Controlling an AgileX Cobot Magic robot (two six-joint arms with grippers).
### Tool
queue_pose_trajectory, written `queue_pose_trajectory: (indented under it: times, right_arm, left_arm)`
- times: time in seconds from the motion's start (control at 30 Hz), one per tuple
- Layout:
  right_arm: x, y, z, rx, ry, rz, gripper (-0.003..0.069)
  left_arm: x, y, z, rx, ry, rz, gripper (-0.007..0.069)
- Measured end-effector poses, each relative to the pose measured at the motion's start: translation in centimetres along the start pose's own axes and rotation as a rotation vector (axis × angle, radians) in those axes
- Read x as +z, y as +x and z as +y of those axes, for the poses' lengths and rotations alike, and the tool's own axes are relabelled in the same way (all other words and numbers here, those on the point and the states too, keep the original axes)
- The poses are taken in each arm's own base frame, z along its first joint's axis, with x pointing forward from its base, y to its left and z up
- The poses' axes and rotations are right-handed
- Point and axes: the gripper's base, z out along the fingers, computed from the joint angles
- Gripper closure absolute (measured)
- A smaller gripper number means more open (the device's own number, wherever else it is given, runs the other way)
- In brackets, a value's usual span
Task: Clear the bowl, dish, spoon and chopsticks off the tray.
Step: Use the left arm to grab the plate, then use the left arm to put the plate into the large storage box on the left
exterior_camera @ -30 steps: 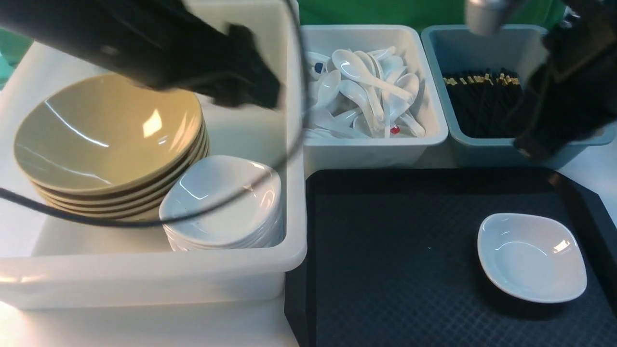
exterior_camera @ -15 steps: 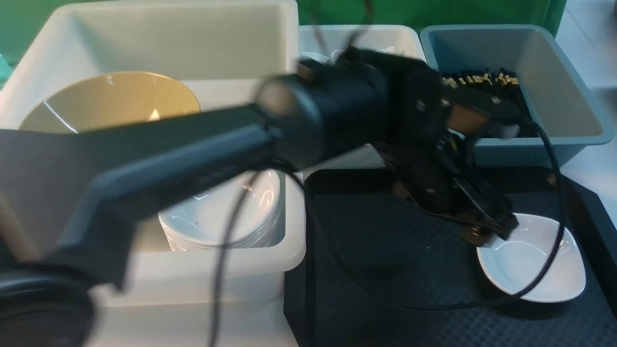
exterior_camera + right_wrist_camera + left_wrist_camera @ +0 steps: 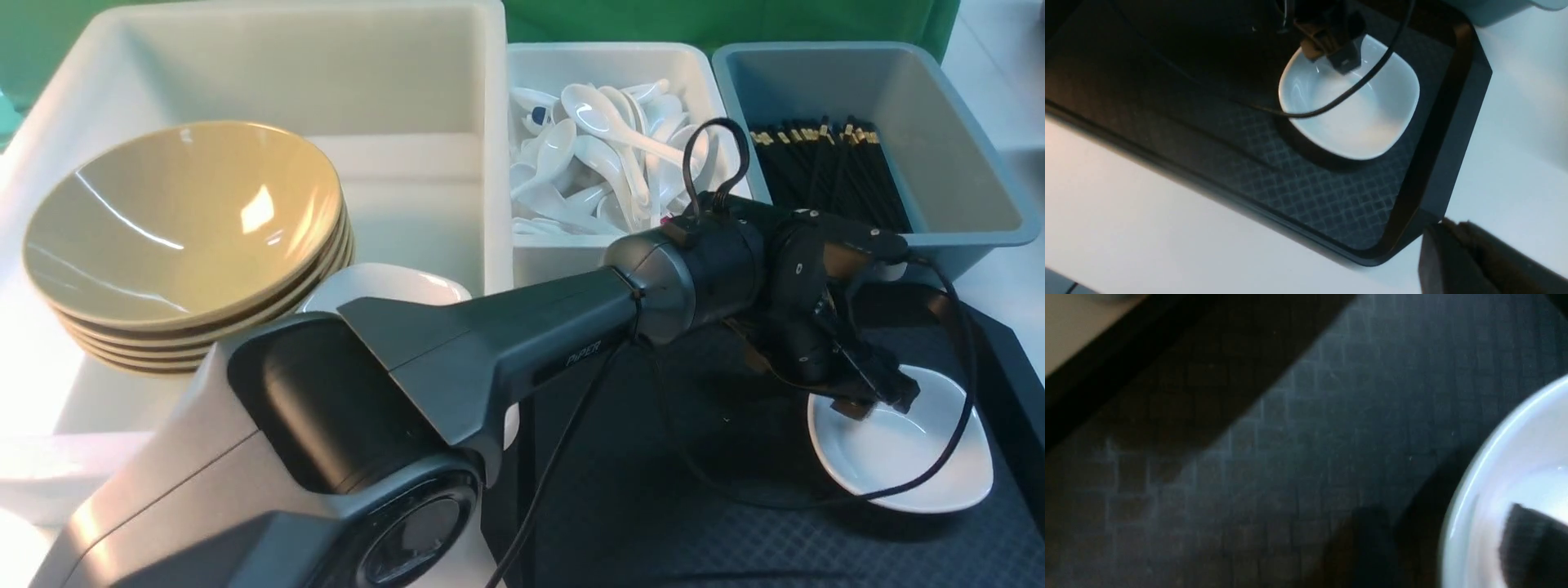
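Front view: a white counter [image 3: 1008,282] stands before a green backdrop [image 3: 653,20]. At far left, a large white tub [image 3: 245,82] holds stacked tan bowls [image 3: 180,237] and white saucers [image 3: 384,282]. To its right are a tub of white spoons [image 3: 620,155] and a grey-blue bin [image 3: 939,163] of black chopsticks [image 3: 824,180]. The black tray [image 3: 653,457] lies near right, with the white dish [image 3: 906,457] at its right end. The left gripper [image 3: 878,400] sits at the dish's far-left rim.

Left wrist view: one dark finger [image 3: 1531,547] is inside the dish; whether the gripper is clamping the rim cannot be told.

Right wrist view: the right gripper [image 3: 1453,253] is closed, well apart from the dish.
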Motion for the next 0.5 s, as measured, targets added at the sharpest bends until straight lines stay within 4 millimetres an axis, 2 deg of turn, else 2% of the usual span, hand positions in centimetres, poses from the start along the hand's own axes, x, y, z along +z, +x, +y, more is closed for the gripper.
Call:
queue_pose_trajectory:
  times: [0.03, 0.07, 0.1, 0.17, 0.2, 0.23, 0.3, 0.37, 0.43, 0.47, 0.5]
  right_arm:
    - [0.0, 0.0, 0.0, 0.000, 0.000, 0.001, 0.0614]
    - [0.1, 0.0, 0.0, -0.003, 0.000, 0.004, 0.0614]
    - [0.1, -0.1, 0.0, -0.004, 0.000, -0.001, 0.0614]
    - [0.1, -0.3, 0.0, -0.004, -0.002, -0.025, 0.0614]
    - [0.1, -0.5, 0.1, -0.004, -0.005, -0.049, 0.0614]
    - [0.1, -0.5, 0.1, -0.004, -0.005, -0.052, 0.0614]
    - [0.3, -1.0, 0.1, -0.008, -0.008, -0.072, 0.0614]
    - [0.7, -1.6, 0.3, -0.017, -0.016, -0.083, 0.0614]
    - [1.3, -2.6, 0.9, -0.039, -0.060, -0.098, 0.0614]
    - [1.5, -2.8, 1.0, -0.049, -0.066, -0.095, 0.0614]
    - [1.9, -3.7, 1.7, -0.075, -0.127, -0.101, 0.0614]
  left_arm:
    - [0.0, 0.0, 0.0, 0.002, 0.000, 0.001, 0.0347]
    - [0.0, 0.2, 0.0, 0.015, 0.002, 0.024, 0.0472]
    - [-0.3, 0.1, -0.1, 0.014, 0.012, 0.023, 0.0524]
    - [-1.5, -0.4, -0.3, 0.022, 0.028, 0.022, 0.0575]
    - [-2.8, -0.7, -0.4, 0.043, 0.033, 0.032, 0.0593]
    - [-2.8, -0.7, -0.4, 0.043, 0.030, 0.032, 0.0596]
    - [-6.0, -1.4, -0.1, 0.098, 0.018, 0.058, 0.0620]
    - [-10.2, -2.1, 0.7, 0.149, -0.016, 0.062, 0.0622]
    - [-16.6, -2.6, 1.3, 0.175, -0.057, 0.025, 0.0622]
    - [-17.3, -2.7, 1.6, 0.172, -0.064, 0.020, 0.0622]
    - [-21.9, -2.5, 1.9, 0.170, -0.100, -0.023, 0.0622]
